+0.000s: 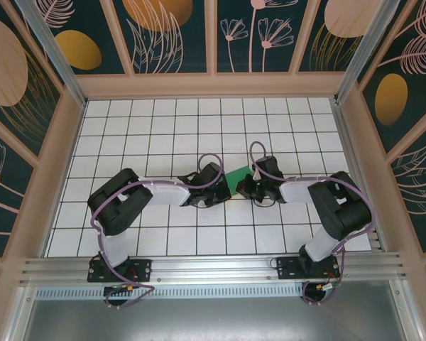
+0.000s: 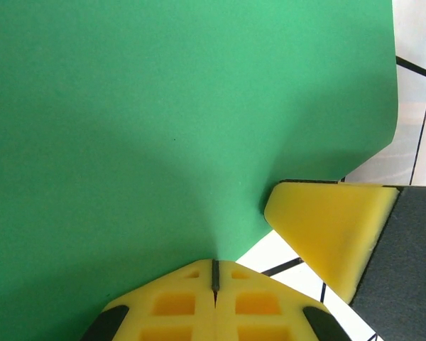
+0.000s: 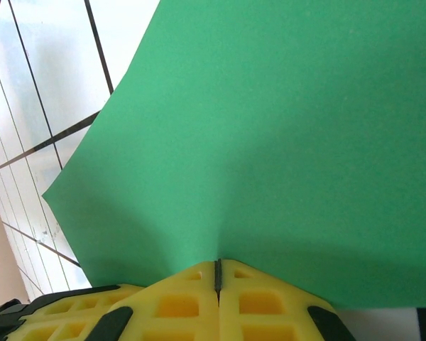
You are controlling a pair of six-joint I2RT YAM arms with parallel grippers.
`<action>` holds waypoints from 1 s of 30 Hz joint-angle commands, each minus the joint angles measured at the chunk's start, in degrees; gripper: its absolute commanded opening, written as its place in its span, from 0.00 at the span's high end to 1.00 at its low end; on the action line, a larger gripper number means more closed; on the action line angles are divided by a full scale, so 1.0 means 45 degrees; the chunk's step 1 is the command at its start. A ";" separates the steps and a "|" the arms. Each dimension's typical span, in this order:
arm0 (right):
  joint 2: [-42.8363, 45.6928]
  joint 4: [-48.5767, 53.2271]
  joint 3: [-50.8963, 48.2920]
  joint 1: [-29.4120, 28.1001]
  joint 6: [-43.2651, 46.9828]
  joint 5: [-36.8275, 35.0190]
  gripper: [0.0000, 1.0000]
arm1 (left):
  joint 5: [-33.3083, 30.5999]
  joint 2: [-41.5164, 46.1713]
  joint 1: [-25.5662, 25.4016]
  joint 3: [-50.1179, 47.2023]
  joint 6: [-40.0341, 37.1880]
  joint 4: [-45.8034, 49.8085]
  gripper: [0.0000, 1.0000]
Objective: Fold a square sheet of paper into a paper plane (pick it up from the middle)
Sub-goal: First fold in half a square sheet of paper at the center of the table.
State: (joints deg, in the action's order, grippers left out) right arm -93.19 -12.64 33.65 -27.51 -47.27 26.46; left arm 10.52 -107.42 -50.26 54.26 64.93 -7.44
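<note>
Left jaws and right jaws each clench an edge of the square sheet of paper between them.

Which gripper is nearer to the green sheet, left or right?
Neither: both hold it. The left gripper pinches the green sheet from its left side, the right gripper from its right side.

Lighting is bright, diffuse and comes from overhead. In the top view the white gridded surface carries only short, soft cast shadows. In both wrist views the thin bright-green square sheet of paper shows soft shading toward the lower edge. In the right wrist view the surface shows pale glare at upper left.
</note>
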 commanded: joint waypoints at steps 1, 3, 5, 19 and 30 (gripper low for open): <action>-0.0169 0.0408 0.0085 -0.0098 0.0239 -0.0173 1.00 | -0.0073 -0.0212 -0.0057 0.0673 -0.0320 -0.0338 0.95; -0.0153 0.0390 0.0081 -0.0099 0.0269 -0.0120 1.00 | -0.0127 -0.0156 -0.0055 0.0695 -0.0399 -0.0390 0.95; -0.0166 0.0332 0.0061 -0.0098 0.0268 -0.0083 1.00 | -0.0236 -0.0085 -0.0062 0.0686 -0.0473 -0.0462 0.94; -0.0124 0.0173 -0.0085 0.0096 0.0111 -0.0157 1.00 | -0.0498 -0.0739 -0.0051 0.0860 -0.0205 0.1815 0.98; 0.0225 0.0050 -0.0249 0.1183 0.0965 -0.0360 1.00 | -0.0739 -0.0554 -0.0058 0.0429 0.0130 0.2543 1.00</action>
State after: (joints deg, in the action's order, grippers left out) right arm -93.17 -12.69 33.61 -24.32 -45.52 26.68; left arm 9.15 -109.54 -50.26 57.89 64.71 -4.03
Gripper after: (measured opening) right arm 0.065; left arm 0.070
